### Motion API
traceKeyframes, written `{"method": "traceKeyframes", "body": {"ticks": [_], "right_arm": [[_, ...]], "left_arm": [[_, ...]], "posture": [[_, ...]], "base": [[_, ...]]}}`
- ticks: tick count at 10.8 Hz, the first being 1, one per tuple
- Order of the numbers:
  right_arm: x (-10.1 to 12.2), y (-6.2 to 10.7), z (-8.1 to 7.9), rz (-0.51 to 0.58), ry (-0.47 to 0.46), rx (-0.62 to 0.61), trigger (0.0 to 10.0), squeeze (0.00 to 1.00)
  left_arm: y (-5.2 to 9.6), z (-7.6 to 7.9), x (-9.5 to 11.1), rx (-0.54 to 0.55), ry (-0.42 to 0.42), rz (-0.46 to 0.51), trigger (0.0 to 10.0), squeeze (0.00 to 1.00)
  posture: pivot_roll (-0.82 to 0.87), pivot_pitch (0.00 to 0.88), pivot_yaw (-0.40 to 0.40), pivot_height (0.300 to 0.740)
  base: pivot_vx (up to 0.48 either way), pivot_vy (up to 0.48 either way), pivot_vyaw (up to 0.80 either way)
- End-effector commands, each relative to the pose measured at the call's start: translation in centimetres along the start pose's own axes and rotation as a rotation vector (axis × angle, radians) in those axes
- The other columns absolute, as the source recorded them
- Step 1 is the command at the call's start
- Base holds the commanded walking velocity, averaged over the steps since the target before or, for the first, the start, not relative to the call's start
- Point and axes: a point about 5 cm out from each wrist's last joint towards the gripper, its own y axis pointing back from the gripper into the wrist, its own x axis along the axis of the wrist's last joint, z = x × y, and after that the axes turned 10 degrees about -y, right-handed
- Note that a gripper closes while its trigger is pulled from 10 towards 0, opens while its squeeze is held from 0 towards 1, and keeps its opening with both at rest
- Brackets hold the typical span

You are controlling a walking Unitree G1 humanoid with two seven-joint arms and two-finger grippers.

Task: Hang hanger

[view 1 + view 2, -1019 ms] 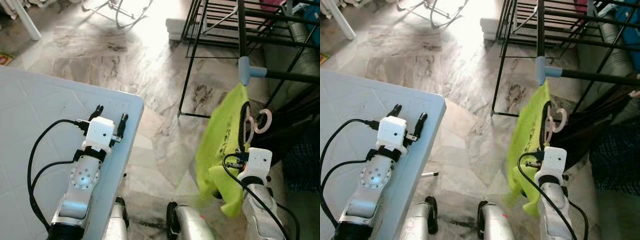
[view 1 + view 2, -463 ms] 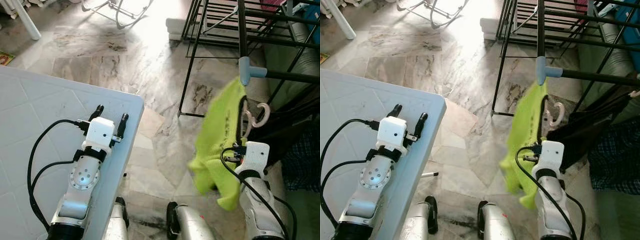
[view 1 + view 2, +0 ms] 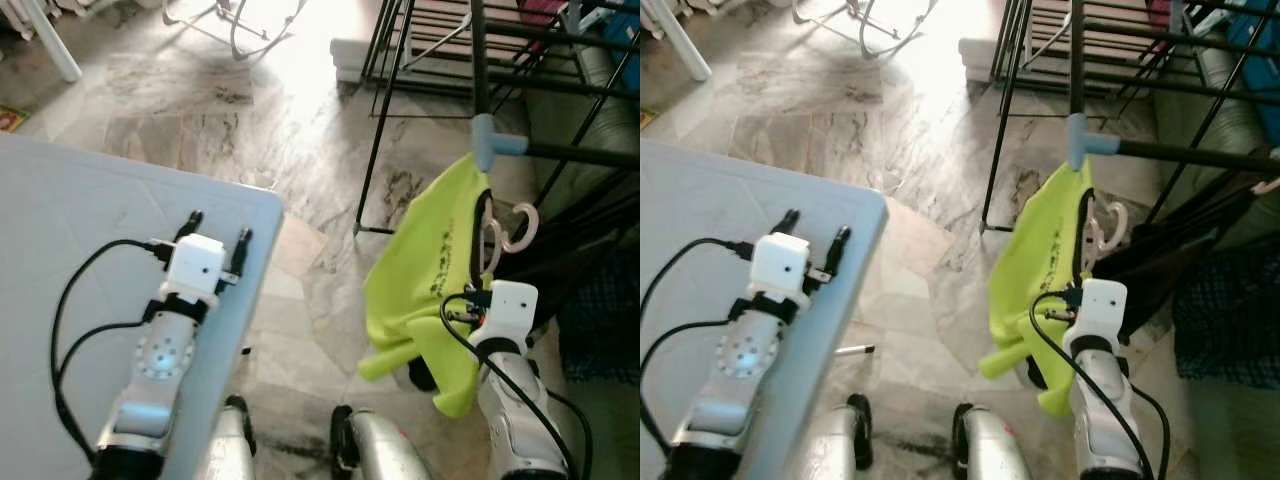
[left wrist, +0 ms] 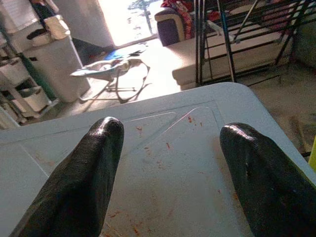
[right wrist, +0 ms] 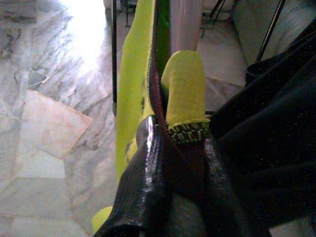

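A lime-green shirt (image 3: 425, 290) hangs on a pale pink hanger, whose hook (image 3: 517, 228) sits just below the black rail (image 3: 585, 155) of the drying rack, near the rail's light-blue joint (image 3: 485, 140). My right gripper (image 5: 180, 143) is shut on the hanger's shoulder and the shirt at the collar's near edge, and it holds the load up beside the rack. The hook is not over the rail. My left gripper (image 3: 218, 228) rests over the white table (image 3: 60, 210), open with nothing between its fingers (image 4: 98, 163).
Dark garments (image 3: 590, 270) hang on the rack to the right of the shirt. The rack's black legs (image 3: 378, 130) stand on the marble floor ahead. The table's corner (image 3: 275, 205) lies to the left. A wire-framed bouncer (image 3: 235, 20) stands far back.
My right gripper has lifted the hanger slightly towards the rail. The shirt's lower part has swung out to the left. The left arm has stayed on the table.
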Motion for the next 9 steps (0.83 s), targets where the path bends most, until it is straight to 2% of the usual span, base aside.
{"method": "traceKeyframes", "body": {"ticks": [1, 6, 7, 9], "right_arm": [[0.37, -0.04, 0.47, 0.018, 0.002, -0.020, 10.0, 0.00], [0.35, -0.27, 0.36, 0.011, -0.003, -0.015, 10.0, 0.00], [0.31, -0.30, 0.36, 0.007, -0.005, -0.014, 10.0, 0.00], [0.25, -0.39, 0.27, 0.001, -0.009, -0.006, 10.0, 0.00]], "left_arm": [[0.56, 1.49, -1.15, -0.063, 0.022, -0.061, 10.0, 0.00], [0.66, 1.37, -1.39, -0.052, 0.006, -0.072, 10.0, 0.00], [0.63, 1.23, -1.61, -0.015, 0.027, -0.092, 10.0, 0.00], [0.45, 0.97, -1.67, 0.024, 0.012, -0.106, 10.0, 0.00]], "posture": [[0.01, 0.235, -0.057, 0.740], [0.01, 0.236, -0.060, 0.740], [0.01, 0.236, -0.060, 0.740], [0.01, 0.235, -0.060, 0.740]], "base": [[0.000, -0.360, 0.00], [0.000, -0.399, 0.00], [0.000, 0.000, 0.00], [0.000, 0.000, 0.00]]}}
